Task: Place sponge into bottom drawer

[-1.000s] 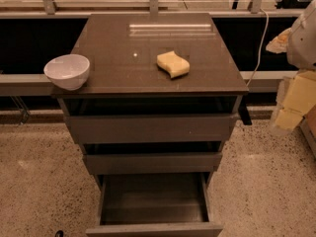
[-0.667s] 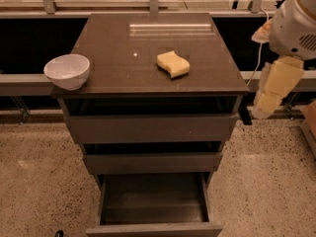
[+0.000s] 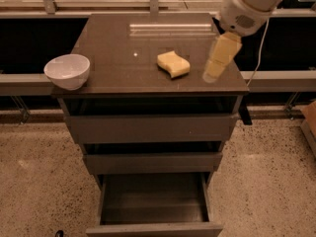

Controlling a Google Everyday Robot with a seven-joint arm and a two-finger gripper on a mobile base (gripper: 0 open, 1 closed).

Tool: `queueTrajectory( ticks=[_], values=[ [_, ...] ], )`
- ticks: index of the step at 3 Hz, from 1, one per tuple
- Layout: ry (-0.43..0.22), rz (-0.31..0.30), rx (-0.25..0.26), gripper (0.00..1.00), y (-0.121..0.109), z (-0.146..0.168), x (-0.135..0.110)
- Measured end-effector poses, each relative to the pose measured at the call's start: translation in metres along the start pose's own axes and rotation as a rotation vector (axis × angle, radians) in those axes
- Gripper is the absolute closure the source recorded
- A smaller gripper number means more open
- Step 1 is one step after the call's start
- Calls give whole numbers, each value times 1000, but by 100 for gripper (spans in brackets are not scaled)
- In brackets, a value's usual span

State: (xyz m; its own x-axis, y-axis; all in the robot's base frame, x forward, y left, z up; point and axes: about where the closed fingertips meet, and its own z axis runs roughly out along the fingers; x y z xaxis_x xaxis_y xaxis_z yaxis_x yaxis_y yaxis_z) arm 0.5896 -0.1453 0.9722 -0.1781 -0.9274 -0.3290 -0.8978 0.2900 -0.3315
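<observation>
the sponge lies free on the cabinet top, a little right of the middle as i see it and towards the front half. the gripper hangs just beside it on that same right-hand side, tip pointing down over the front right part of the top, near the edge. so the sponge lies to the gripper's left in this view and a touch further back. its long axis runs on a slant, from the back left down to the front right, so its nearer end points roughly at the gripper. there is only 1 arm, so no question of which is closer.

the gripper has hold of nothing, and there is a clear strip of bare top between it and the sponge. whether it is open or closed i cannot tell from here.

the bottom drawer stands pulled out below, dark inside, with nothing i can make out in it. the 2 drawers above are pushed in. a white bowl sits on the front left corner of the top, well apart from all this.

compared with 0.7 s ago, the arm has swung in. then the gripper hung off the cabinet's right side, past the edge, and now it is over the top. sponge, bowl and drawer lie as they did.
</observation>
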Motion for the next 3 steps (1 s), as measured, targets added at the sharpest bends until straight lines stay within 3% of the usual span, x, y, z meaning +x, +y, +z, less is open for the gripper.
queueTrajectory(
  ticks=[1,2,3],
  values=[
    [-63,99,68,0,-29,39,3],
    [-177,234,121,0,-55,74,16],
    [-178,234,120,0,-55,74,16]
  ],
)
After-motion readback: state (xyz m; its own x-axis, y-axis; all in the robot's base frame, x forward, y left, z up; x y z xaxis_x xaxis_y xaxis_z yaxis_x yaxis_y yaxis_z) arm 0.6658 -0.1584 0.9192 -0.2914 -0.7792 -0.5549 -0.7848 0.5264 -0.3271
